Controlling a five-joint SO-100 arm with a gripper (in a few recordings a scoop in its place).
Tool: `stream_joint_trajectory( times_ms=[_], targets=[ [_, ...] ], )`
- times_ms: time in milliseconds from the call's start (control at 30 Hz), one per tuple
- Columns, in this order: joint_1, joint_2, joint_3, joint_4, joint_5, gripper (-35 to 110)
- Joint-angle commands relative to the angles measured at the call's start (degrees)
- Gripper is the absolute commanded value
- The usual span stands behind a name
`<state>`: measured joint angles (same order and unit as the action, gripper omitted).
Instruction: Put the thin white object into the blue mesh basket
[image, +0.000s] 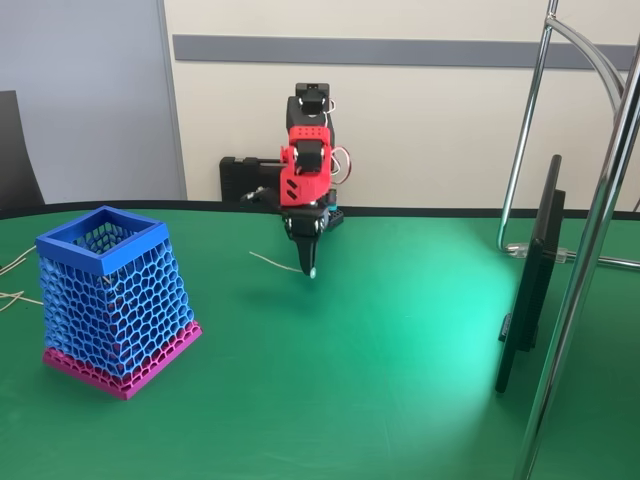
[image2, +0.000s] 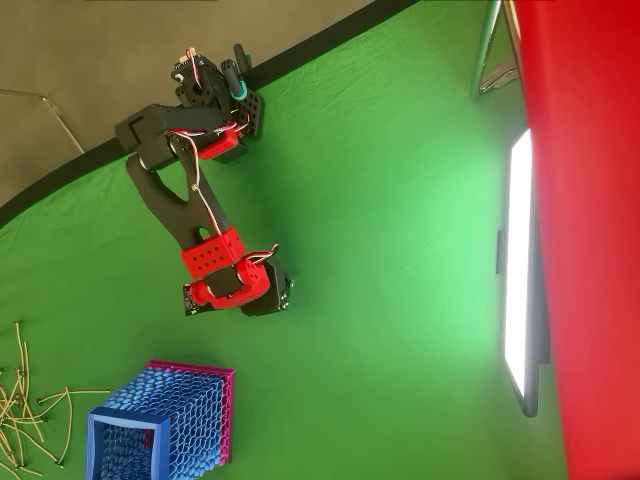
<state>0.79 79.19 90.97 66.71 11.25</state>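
The red-and-black end effector (image: 310, 268) is pointing straight down, apparently pinching one end of the thin off-white string (image: 272, 262); it's trailing leftward over the green worktop (image: 400, 340) toward the blue honeycomb-mesh basket (image: 112, 298).

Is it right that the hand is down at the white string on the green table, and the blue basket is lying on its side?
No. The fixed view shows the basket standing upright, open rim up. The rest holds: the hand is down at the string on the table.
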Motion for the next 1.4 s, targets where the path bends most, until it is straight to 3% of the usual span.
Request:
stream_joint_trajectory(
  times_ms=[0,233,867,1033,1367],
  targets=[
    [0.88,5.45,-3.43,0.44,-1.23,3],
    [4.22,11.87,-9.14,-1.76,-4.92,4],
    [11.16,20.83,-10.55,-34.98,-20.04,3],
    [14.59,15.82,-16.00,-40.52,-16.52,4],
    [21.01,0.18,-32.70,-40.78,-2.46,5]
  ],
)
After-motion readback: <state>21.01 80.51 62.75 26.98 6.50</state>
